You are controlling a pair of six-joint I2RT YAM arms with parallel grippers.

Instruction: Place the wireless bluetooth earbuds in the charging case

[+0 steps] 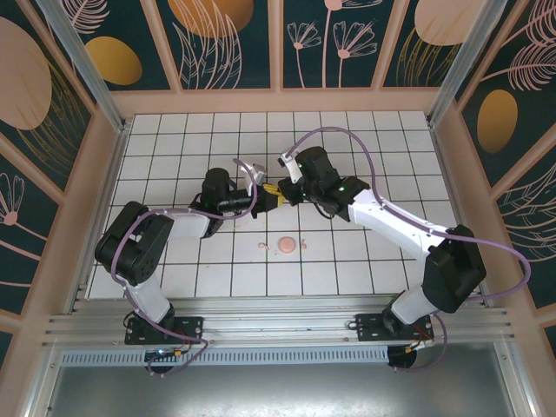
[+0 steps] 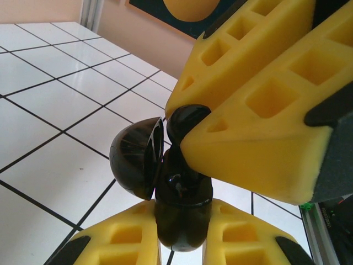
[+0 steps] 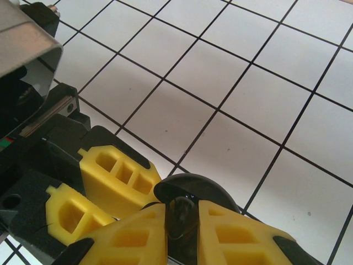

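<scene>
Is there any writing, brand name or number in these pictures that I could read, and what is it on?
No text can be read anywhere.
Tiny pale marks on the dark circuit board beside the small green light, left wrist view: too blurred to read.
Glossy black egg-shaped charging case and white tiled table: no markings visible.
</scene>
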